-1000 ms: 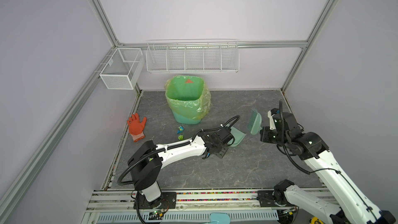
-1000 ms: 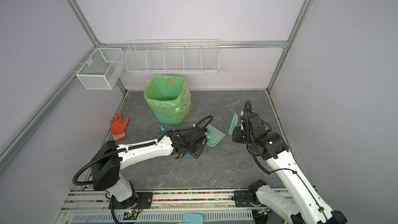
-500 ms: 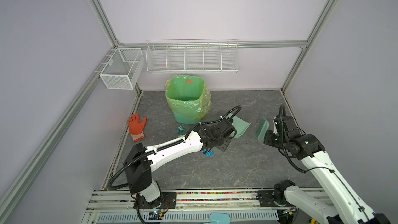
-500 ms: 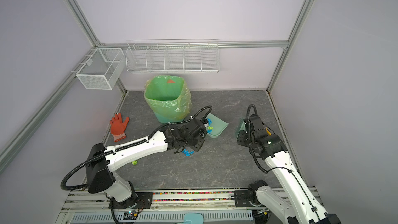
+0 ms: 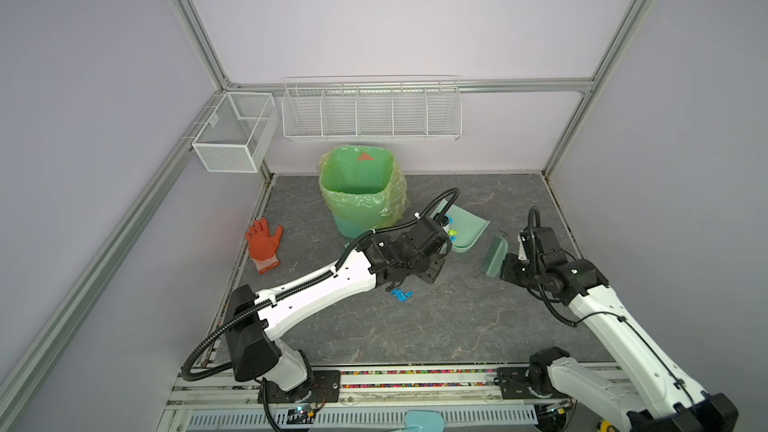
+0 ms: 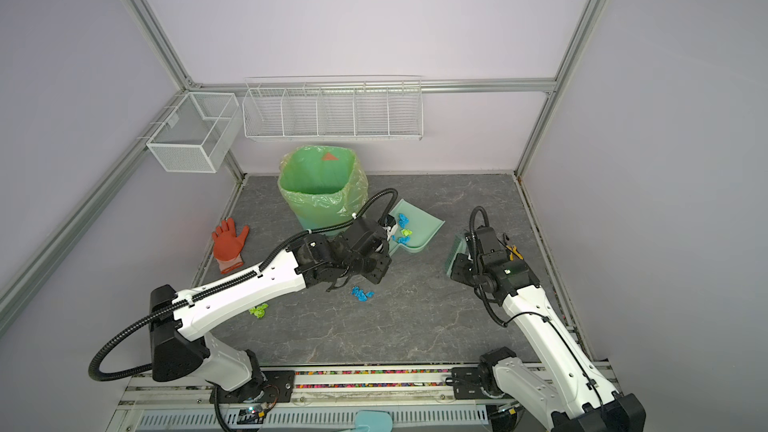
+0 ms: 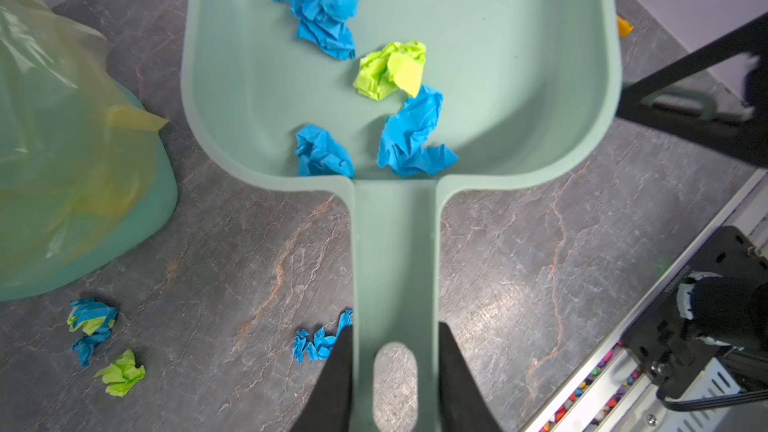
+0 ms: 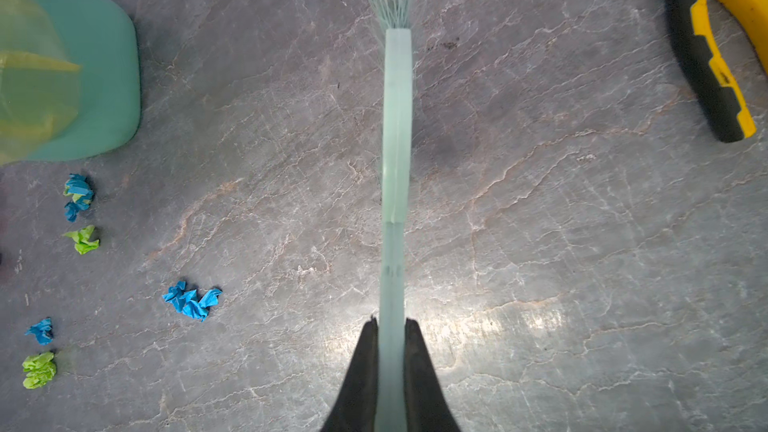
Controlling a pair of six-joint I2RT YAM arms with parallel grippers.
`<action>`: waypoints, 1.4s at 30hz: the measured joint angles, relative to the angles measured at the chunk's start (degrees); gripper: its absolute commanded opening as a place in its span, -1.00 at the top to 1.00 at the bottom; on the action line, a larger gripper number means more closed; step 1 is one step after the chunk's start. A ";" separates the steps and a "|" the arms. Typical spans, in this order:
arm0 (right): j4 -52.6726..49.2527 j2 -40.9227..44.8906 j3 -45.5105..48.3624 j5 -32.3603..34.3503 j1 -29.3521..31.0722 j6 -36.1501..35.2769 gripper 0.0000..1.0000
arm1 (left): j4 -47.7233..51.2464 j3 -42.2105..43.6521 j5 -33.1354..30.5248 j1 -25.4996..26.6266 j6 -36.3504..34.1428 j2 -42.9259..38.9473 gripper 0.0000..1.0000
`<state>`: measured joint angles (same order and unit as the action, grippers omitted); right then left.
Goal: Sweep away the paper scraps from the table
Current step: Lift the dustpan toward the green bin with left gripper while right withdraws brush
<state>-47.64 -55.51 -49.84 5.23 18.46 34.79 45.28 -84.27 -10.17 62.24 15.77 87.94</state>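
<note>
Grey table (image 5: 478,326) open between dustpan (image 5: 469,228) and brush (image 5: 495,257)

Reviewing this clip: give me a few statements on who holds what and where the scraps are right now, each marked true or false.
1. The left jaws grip the dustpan by its handle. True.
2. The dustpan is empty. False: it holds paper scraps, blue and lime green.
3. The right jaws hold the yellow pliers. False: they are shut on the brush; the pliers lie on the table.
4. Some paper scraps lie on the table outside the dustpan. True.
5. The orange glove lies inside the bin. False: it lies on the table, apart from the bin.
</note>
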 measured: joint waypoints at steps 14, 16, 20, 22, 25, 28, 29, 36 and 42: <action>1.51 0.57 1.81 -0.59 0.00 0.85 0.87 | 1.38 -5.86 0.57 -3.93 -0.94 -1.62 1.00; 1.64 0.68 1.95 -0.61 0.00 0.87 0.86 | 1.49 -6.03 0.57 -4.33 -1.11 -1.88 1.00; 1.79 0.85 2.21 -0.72 0.00 1.01 0.87 | 2.71 -7.43 0.70 -5.66 -1.49 -1.95 1.00; 1.97 0.85 2.23 -1.03 0.00 1.03 0.87 | 2.93 -7.98 1.16 -6.95 -1.51 -2.14 1.00; 2.67 0.85 2.51 -1.68 0.00 1.03 0.87 | 3.50 -8.92 1.88 -9.66 -1.51 -2.62 1.00; 2.93 0.74 2.75 -1.99 0.00 1.03 0.87 | 3.54 -9.62 2.56 -12.48 -1.51 -3.45 1.00; 3.04 0.74 2.78 -2.14 0.00 1.03 0.87 | 3.54 -9.73 2.71 -13.38 -1.51 -3.80 1.00; 4.07 0.07 2.80 -2.78 0.00 1.01 0.86 | 3.72 -10.47 4.79 -18.62 -1.31 -4.96 1.00; 4.46 -0.24 2.82 -3.23 0.00 1.01 0.87 | 3.69 -10.45 7.76 -23.93 -0.72 -5.05 1.00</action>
<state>-43.18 -55.75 -47.03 2.00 18.46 35.79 48.97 -94.72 -2.42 38.30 15.05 82.89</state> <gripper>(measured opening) 0.109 0.243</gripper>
